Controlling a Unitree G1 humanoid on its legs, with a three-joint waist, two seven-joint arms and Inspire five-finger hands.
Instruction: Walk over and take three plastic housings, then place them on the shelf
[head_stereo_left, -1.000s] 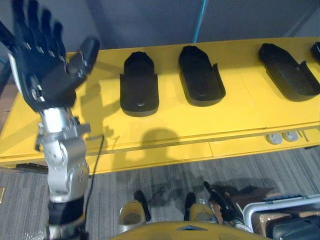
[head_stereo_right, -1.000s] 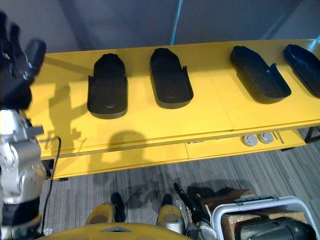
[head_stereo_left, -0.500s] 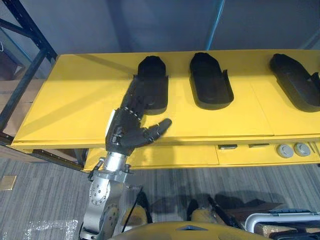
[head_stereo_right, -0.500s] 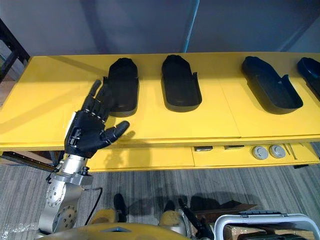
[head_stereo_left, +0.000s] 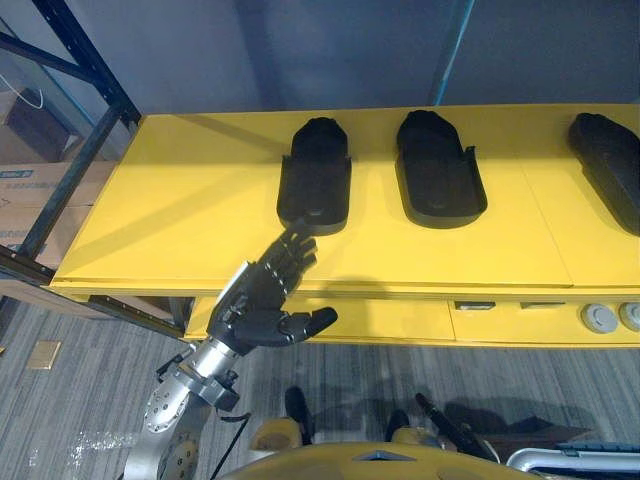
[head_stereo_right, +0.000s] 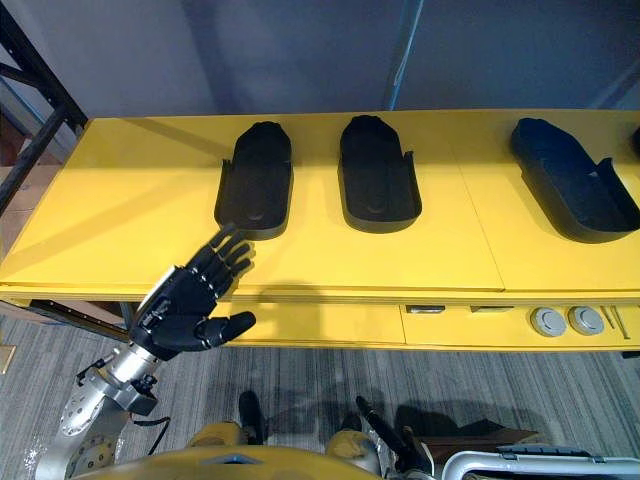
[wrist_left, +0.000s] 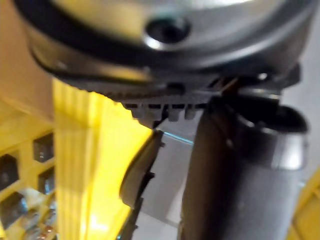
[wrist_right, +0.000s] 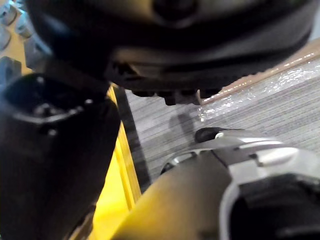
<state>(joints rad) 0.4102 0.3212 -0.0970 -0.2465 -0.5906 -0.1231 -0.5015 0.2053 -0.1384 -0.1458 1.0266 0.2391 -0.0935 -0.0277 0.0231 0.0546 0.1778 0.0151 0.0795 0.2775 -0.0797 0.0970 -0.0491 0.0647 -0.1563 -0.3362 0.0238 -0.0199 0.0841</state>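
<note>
While the left hand (head_stereo_left: 258, 302) hung released, fingers straight, over the tabletop's (head_stereo_left: 170, 220) front edge, its fingertips (head_stereo_left: 298, 243) stopped just short of the leftmost plastic housing (head_stereo_left: 315, 178). That housing lay toward the back edge beside a second housing (head_stereo_left: 438, 172). A shallow reach would likely shove it backward instead of gripping it. The right eye view showed a third housing (head_stereo_right: 572, 192) whole, which the left eye view cropped. The right hand was open.

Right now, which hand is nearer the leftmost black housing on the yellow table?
Left. The left hand reaches over the table front edge, fingers straight, near the leftmost housing. The right hand is down by the floor.
</note>
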